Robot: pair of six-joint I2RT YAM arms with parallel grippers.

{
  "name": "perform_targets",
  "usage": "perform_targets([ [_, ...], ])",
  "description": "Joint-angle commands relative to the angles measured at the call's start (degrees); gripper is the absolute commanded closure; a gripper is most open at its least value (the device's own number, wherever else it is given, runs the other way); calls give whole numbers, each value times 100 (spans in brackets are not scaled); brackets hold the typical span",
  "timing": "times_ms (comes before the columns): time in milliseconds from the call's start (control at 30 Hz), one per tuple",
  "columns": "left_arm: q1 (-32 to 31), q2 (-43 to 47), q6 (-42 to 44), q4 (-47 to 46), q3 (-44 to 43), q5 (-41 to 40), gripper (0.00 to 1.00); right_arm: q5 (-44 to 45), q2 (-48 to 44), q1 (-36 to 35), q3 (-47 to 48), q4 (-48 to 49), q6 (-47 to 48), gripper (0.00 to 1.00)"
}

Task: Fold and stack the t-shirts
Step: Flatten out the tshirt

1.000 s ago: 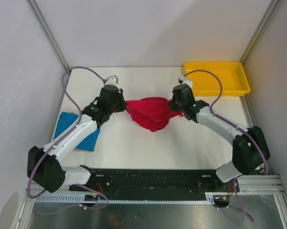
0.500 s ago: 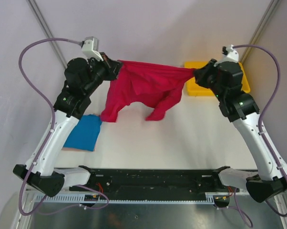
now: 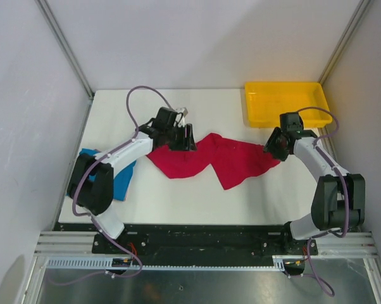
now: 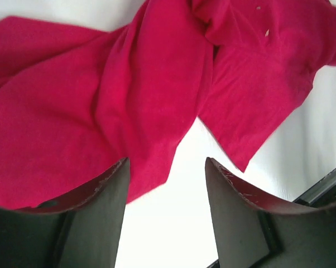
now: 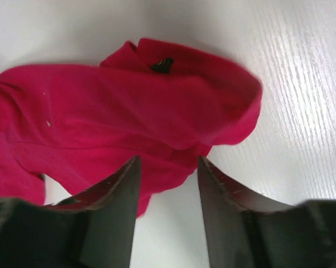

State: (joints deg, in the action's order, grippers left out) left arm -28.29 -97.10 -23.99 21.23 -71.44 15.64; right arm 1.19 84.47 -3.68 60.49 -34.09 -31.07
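The crimson red t-shirt (image 3: 222, 159) lies crumpled and partly spread across the middle of the white table. My left gripper (image 3: 190, 137) stands open at its left upper edge. In the left wrist view the left gripper (image 4: 167, 162) has only bare table between its fingers (image 4: 104, 206), and the red t-shirt (image 4: 134, 84) lies just beyond them. My right gripper (image 3: 270, 145) is open at the shirt's right end. In the right wrist view the right gripper (image 5: 169, 160) holds nothing, with the red t-shirt's collar end (image 5: 157, 106) in front of it. The blue t-shirt (image 3: 122, 180) lies folded at the left, partly under my left arm.
A yellow plastic tray (image 3: 259, 109) stands at the back right corner of the table (image 3: 190, 196). Metal frame posts rise at both back corners. The black base rail runs along the near edge.
Both arms came down from holding the red t-shirt stretched in the air. The shirt now lies on the table, and both grippers have opened and let go of it.
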Motion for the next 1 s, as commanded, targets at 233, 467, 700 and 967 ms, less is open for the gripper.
perform_targets([
  [233, -314, 1486, -428, -244, 1457, -897, 56, 125, -759, -1125, -167, 269, -199, 53],
  [467, -456, 2365, -1020, -252, 2582, -1823, 58, 333, -911, -2577, -773, 619, -466, 57],
  [700, -446, 2627, -1481, -259, 3079, -2103, 49, 671, -463, -3424, -969, 805, -653, 61],
  [967, -417, 2596, -1753, -333, 3296, -2255, 46, 803, 198, -3914, -1005, 1085, -707, 61],
])
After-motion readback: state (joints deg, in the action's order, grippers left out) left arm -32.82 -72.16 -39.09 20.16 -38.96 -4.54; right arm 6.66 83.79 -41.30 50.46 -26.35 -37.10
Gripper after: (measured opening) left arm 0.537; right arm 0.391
